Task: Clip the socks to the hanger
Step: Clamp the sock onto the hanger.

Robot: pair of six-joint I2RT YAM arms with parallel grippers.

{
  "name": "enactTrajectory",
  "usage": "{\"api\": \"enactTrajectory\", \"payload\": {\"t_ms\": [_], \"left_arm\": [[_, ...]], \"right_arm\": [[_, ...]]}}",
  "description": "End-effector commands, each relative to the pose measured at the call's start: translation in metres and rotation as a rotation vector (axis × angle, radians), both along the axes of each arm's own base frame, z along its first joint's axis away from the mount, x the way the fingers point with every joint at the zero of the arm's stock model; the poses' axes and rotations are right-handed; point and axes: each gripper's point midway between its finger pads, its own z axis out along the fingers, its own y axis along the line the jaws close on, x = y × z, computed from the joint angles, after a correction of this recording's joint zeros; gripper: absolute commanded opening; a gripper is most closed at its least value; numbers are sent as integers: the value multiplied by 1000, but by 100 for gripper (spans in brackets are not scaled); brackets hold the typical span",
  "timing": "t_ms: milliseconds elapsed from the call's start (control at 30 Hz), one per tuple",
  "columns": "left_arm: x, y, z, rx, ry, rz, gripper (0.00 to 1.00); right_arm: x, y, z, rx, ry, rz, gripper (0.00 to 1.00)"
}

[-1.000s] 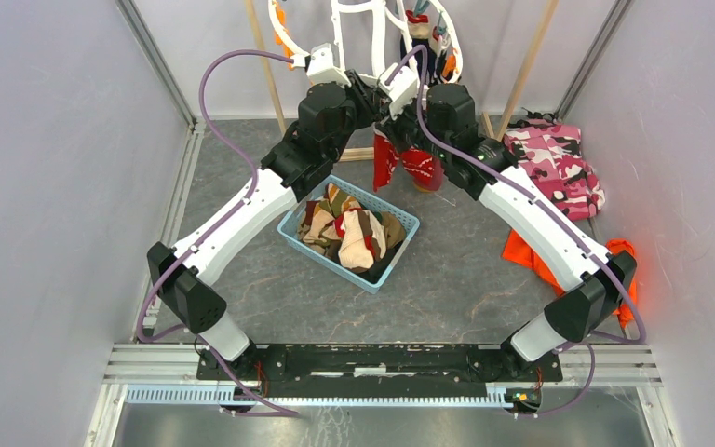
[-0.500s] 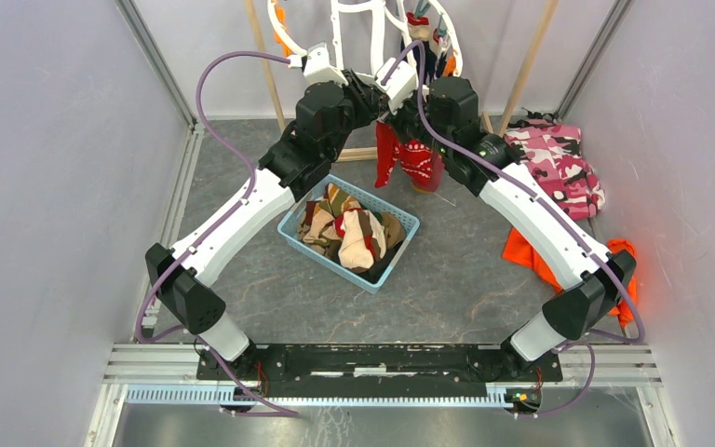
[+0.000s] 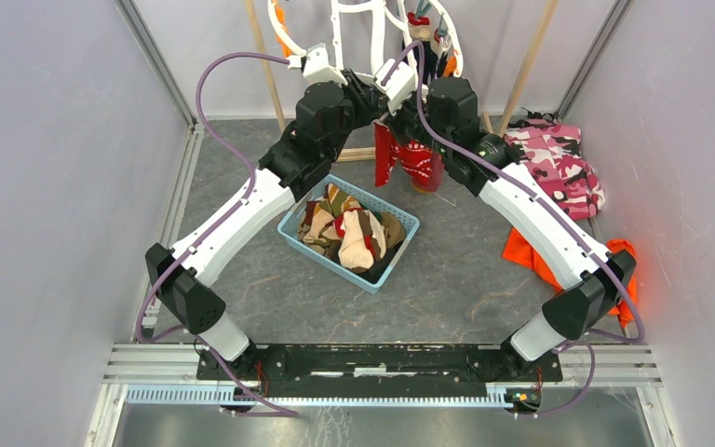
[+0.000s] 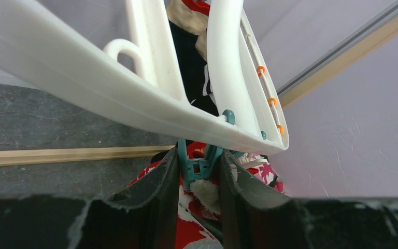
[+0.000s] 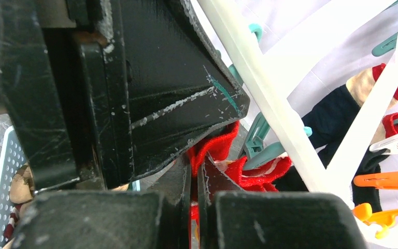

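The white hanger (image 3: pixel 338 23) hangs at the back, with socks clipped at its right side (image 3: pixel 421 28). My left gripper (image 3: pixel 370 95) is raised under its rim (image 4: pixel 134 98); its fingers (image 4: pixel 158 181) press both sides of a teal clip (image 4: pixel 199 165), with a red and white sock (image 4: pixel 194 218) just beneath. My right gripper (image 5: pixel 194 168) is shut on the red sock's top edge (image 5: pixel 215 148) beside the teal clip (image 5: pixel 259 137). The sock hangs below both grippers (image 3: pixel 414 160). A navy sock (image 5: pixel 337 116) hangs on the hanger behind.
A blue basket (image 3: pixel 396 265) with several socks stands mid-floor. A pink camouflage garment (image 3: pixel 559 163) and an orange cloth (image 3: pixel 524 254) lie at the right. Wooden rack poles (image 3: pixel 526 74) stand behind. Orange clips (image 5: pixel 386 180) hang on the hanger.
My right gripper and the red sock have moved slightly toward the hanger's rim; my left gripper has held still.
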Motion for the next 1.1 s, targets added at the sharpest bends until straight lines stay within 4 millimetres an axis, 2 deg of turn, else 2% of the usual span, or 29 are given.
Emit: {"api": "enactTrajectory", "payload": {"t_ms": [0, 267, 567, 700, 933, 1067], "left_arm": [[-9, 9, 18, -68, -12, 6, 18], [-13, 16, 21, -80, -15, 22, 48], [-19, 25, 22, -87, -18, 38, 75], [-25, 30, 26, -88, -24, 39, 79], [-38, 36, 28, -90, -28, 13, 80], [-45, 36, 29, -90, -33, -11, 80]], "right_arm": [[2, -4, 20, 33, -44, -30, 0], [-1, -6, 13, 33, -24, -33, 0], [-2, -5, 4, 59, 31, -16, 0], [-1, -10, 2, 97, 83, 12, 3], [1, -23, -2, 198, 192, 123, 8], [-4, -24, -3, 270, 253, 251, 10]]}}
